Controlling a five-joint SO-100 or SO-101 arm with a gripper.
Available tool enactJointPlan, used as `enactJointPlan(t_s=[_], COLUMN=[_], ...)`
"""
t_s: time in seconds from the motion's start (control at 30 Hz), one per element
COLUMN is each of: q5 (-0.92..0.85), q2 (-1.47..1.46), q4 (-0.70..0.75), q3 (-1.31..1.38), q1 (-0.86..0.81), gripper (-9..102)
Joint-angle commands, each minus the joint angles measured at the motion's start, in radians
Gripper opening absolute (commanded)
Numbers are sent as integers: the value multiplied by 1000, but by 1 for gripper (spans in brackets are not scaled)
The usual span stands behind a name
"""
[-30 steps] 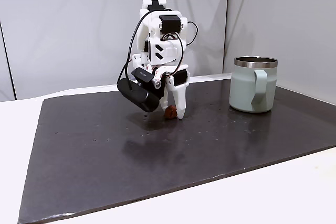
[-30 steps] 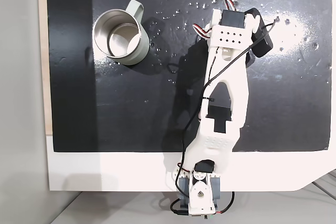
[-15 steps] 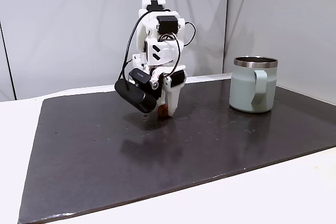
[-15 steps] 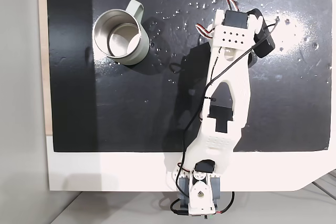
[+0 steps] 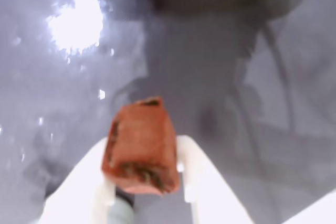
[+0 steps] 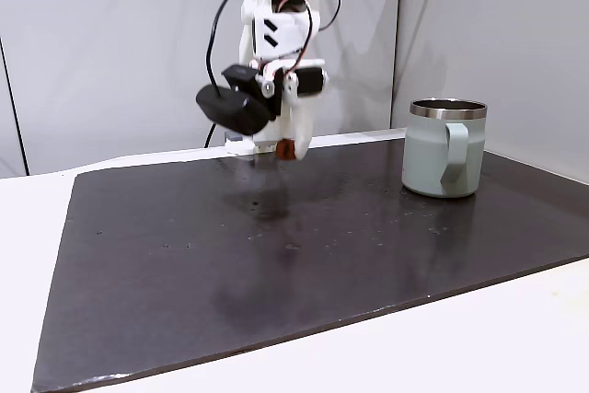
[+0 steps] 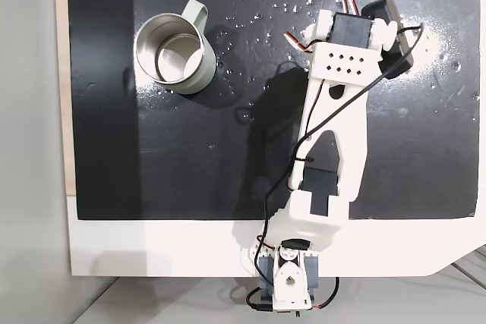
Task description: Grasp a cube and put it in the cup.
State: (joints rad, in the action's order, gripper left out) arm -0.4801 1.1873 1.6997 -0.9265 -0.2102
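A: Claw status?

B: Gripper (image 6: 287,148) is closed down on the cube (image 6: 286,148), the two white fingers (image 5: 195,174) pressing it from either side in the wrist view. The terracotta block (image 5: 140,145) sits right at the fingertips, one face turned toward the lens.

A: Contact with the mat?

B: None. In a fixed view from the side, claw and cube hang clear above the dark mat (image 6: 276,255), with a faint shadow on the mat beneath them.

A: Cup relative to the claw?

B: The cup (image 6: 445,148) stands upright on the mat, well apart from the claw, off to its right in that side view, handle facing the camera. In a fixed view from above, the cup (image 7: 175,55) lies well to the left of the wrist, open mouth up, handle pointing up-right. The arm (image 7: 334,111) there covers the claw and cube, so the grip cannot be read from that angle
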Motion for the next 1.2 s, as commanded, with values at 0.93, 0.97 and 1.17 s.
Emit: enactJointPlan(t_s=[0.93,0.97,1.17], q5=[268,287,353], q2=[121,101,-5], q4=[86,86,84], q3=[440,468,583], q1=[373,399,545], gripper=[2,2,2])
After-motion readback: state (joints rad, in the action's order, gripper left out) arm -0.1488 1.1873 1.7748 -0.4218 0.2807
